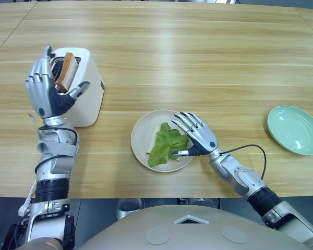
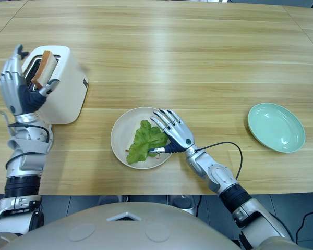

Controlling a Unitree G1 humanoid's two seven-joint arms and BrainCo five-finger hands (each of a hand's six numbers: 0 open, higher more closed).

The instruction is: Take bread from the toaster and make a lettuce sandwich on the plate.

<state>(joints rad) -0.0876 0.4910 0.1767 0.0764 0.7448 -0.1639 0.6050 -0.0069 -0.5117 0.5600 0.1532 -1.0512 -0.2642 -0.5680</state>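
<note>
Glossy white plastic toaster [image 1: 86,86] and smooth glazed green dish [image 1: 295,129] on a satin wood-grain table [image 1: 198,62].

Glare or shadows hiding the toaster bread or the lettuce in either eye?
Left eye view: pale sheen streaks the bare table, clear of the bread and lettuce. Right eye view: same sheen, no hard shadow across the plate.

L hand [image 2: 15,89] open beside bread [image 2: 46,66] in toaster [image 2: 68,96]; R hand [image 2: 177,134] splayed, touching lettuce [image 2: 143,139] on plate [image 2: 120,131].
</note>
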